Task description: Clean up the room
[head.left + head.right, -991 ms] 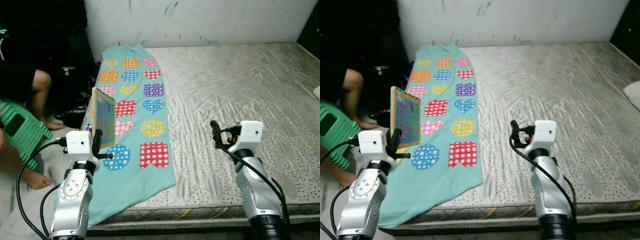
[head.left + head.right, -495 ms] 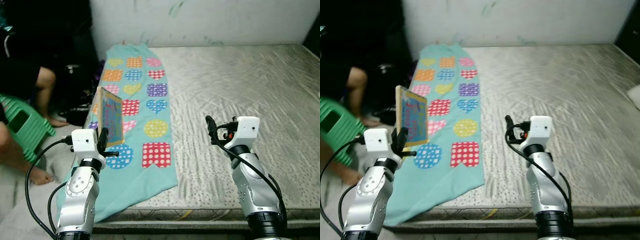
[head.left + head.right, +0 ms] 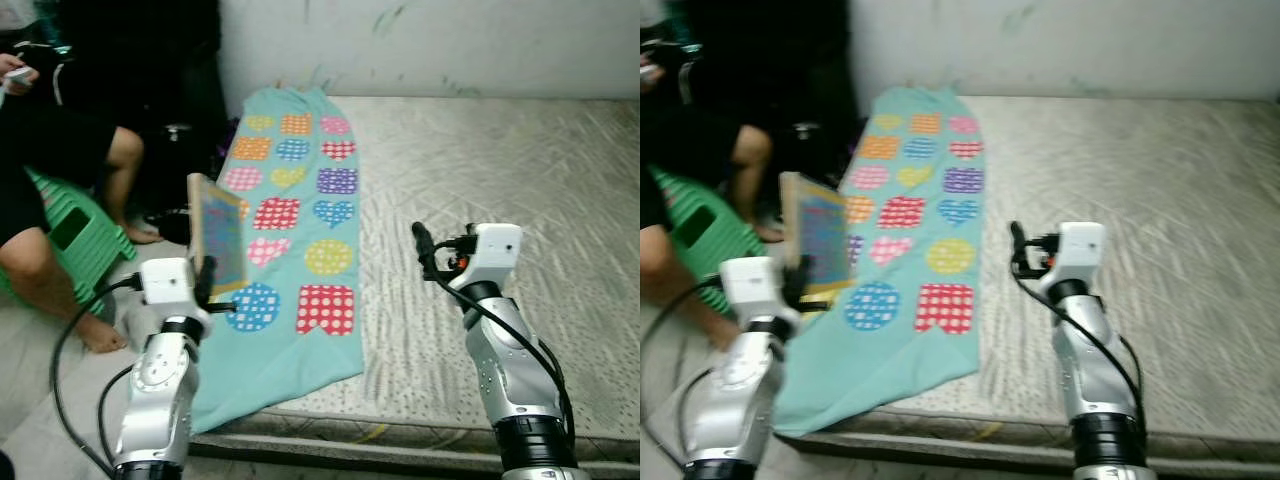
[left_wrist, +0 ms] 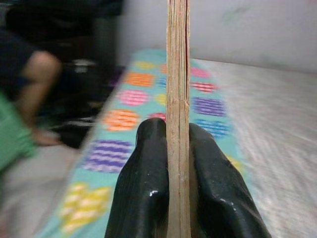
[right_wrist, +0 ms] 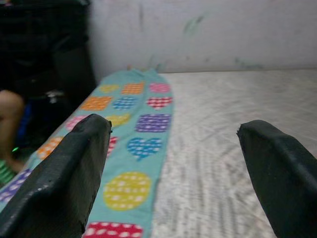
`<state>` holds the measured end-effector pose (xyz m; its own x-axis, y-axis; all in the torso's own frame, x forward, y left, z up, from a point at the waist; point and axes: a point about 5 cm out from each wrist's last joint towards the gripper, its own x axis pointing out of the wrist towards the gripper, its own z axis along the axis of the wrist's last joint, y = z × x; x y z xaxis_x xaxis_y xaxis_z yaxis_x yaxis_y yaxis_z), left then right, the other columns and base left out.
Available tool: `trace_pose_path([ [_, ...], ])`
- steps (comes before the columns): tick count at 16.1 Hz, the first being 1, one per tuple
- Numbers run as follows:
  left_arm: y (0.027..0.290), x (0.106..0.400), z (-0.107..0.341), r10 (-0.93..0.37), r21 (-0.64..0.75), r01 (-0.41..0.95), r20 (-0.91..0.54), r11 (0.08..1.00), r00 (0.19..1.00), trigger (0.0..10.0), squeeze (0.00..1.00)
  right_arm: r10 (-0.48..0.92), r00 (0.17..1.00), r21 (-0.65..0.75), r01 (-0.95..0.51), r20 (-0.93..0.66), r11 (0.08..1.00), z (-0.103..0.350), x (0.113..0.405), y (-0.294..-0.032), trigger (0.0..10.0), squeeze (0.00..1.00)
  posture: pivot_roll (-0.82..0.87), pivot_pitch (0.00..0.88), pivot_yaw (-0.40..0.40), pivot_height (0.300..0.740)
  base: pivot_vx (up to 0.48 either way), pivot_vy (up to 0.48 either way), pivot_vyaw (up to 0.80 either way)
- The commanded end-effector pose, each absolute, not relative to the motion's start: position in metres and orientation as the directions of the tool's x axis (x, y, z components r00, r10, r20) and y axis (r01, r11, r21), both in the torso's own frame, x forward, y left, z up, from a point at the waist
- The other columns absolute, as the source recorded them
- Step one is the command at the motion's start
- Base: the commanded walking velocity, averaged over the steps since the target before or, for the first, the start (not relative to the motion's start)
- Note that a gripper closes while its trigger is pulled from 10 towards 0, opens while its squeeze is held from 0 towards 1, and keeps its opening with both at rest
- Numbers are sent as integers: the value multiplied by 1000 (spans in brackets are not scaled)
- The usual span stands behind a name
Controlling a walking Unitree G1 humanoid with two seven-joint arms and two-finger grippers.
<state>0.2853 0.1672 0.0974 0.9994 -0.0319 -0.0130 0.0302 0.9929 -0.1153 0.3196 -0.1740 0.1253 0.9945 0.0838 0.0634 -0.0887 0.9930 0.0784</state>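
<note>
The robot's left pincer (image 3: 205,283) clamped the lower edge of a thin wooden picture board (image 3: 217,231), holding it upright above the near left corner of the bed (image 3: 520,180), over a teal blanket (image 3: 296,225) patterned with dotted hearts and circles. The right pincer (image 3: 425,245) hovered over the bare mattress, fingers (image 5: 64,173) spread wide and empty. A person (image 3: 55,170) sat on a green stool (image 3: 75,235) beside the bed.

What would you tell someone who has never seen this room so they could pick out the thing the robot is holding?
Start at the big bare grey quilted mattress and go to its left edge, where a turquoise blanket with dotted hearts, circles and squares lies. Just off that edge, the left end effector grips a thin flat colourful wooden board upright on its edge. It is the one stiff, standing thing beside the flat cloth.
</note>
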Motion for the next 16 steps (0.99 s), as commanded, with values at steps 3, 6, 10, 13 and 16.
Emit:
trace_pose_path([
  [3,171,289,108,-24,-111,27,30,993,999,10000,0,106,992,92,-112,70,989,127,320,-168,10000,0,-40,0,42,740,0,275,0],
  [6,170,289,108,-31,-111,34,29,993,999,10000,0,103,992,94,-110,73,990,128,321,-168,10000,0,-42,0,43,740,0,355,0],
  [10,170,290,108,-35,-109,38,29,993,999,10000,0,101,992,94,-108,77,990,129,322,-168,10000,0,-43,0,43,740,0,480,0],
  [13,167,289,109,-49,-108,53,43,993,998,10000,0,99,992,92,-106,77,990,129,322,-169,10000,0,-44,0,43,740,0,114,0],
  [16,165,289,110,-52,-86,56,50,995,997,10000,0,99,992,87,-106,77,991,129,323,-169,10000,0,-44,0,43,740,0,0,0],
])
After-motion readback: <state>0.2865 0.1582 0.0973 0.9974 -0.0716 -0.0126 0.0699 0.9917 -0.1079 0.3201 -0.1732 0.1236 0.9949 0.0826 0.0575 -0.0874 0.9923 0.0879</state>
